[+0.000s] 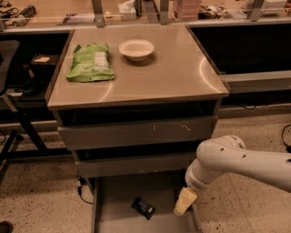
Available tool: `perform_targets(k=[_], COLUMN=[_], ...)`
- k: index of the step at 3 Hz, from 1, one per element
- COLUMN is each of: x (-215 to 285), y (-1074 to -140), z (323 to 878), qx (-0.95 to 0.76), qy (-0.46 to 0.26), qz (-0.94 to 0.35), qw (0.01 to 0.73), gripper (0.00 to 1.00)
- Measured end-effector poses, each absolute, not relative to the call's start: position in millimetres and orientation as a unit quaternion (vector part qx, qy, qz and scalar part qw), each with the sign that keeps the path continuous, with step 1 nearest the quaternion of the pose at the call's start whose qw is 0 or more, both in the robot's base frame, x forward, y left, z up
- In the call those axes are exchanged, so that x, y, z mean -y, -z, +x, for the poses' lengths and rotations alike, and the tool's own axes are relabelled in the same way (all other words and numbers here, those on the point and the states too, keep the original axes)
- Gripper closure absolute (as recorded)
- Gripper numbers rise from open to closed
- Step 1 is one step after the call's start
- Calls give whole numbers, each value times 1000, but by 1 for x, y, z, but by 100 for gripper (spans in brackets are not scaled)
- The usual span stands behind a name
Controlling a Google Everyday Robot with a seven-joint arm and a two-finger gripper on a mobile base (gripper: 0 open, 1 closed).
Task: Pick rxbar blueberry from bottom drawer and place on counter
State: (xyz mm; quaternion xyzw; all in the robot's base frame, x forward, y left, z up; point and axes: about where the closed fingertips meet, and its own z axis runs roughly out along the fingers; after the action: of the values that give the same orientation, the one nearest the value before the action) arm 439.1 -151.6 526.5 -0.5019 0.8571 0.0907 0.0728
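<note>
The rxbar blueberry point(143, 207), a small dark bar, lies flat on the floor of the open bottom drawer point(109, 205), near its middle. My gripper point(183, 202) hangs at the end of the white arm over the drawer's right side, to the right of the bar and apart from it. The counter point(173, 68) is the glossy beige cabinet top above.
A green snack bag point(90, 62) and a white bowl point(136, 49) lie on the counter's back left. Two grey drawers point(136, 132) with scuffed fronts sit above the open one. A cluttered wooden workbench point(59, 11) runs behind. Speckled floor surrounds the cabinet.
</note>
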Motion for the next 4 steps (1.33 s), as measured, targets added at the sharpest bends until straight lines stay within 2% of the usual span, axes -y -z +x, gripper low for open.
perform_targets(k=[3,4], x=[143,143], y=[-432,-432], z=[435,435], qx=[-871,-871], qy=[-143,-143], qz=[-459,-459], qw=[105,105], gripper=[0,0])
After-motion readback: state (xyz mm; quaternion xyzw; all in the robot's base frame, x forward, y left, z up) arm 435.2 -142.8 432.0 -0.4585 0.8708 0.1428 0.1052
